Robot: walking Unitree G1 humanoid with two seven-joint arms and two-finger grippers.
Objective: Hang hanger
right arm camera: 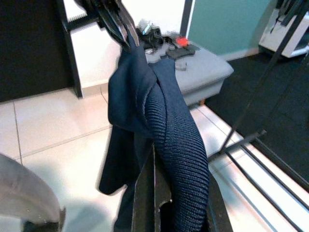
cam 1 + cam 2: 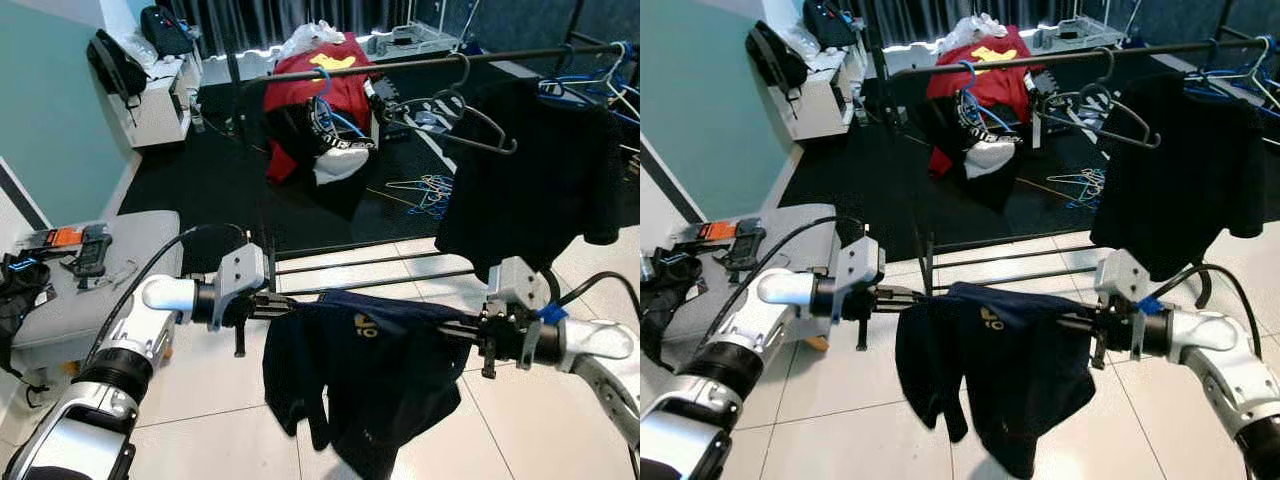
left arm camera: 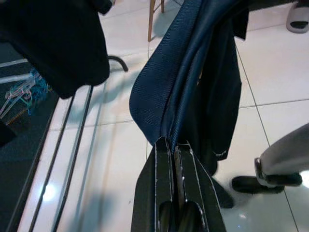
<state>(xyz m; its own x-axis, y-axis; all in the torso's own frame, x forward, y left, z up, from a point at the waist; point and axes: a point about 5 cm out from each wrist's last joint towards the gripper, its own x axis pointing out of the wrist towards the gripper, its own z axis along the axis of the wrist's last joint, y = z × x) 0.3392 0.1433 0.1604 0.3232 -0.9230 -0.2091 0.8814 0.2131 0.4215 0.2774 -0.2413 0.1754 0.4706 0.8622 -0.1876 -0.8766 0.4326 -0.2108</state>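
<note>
One navy shirt stretched between two grippers

One dark navy shirt [image 2: 375, 380] with a small yellow print hangs across lower centre of frame, above white tiles. One black garment [image 2: 540, 175] hangs on the rail [image 2: 420, 65] at upper right, one empty black hanger [image 2: 470, 125] beside it. One grey ottoman [image 2: 110, 270] at left. Left gripper [image 2: 272, 305] pinches shirt's left edge, fingers closed tight. Right gripper [image 2: 462, 325] clamps ribbed right edge, also closed.

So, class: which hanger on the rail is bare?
The dark hanger left of the black garment; the blue hangers sit further right, above that garment.
</note>
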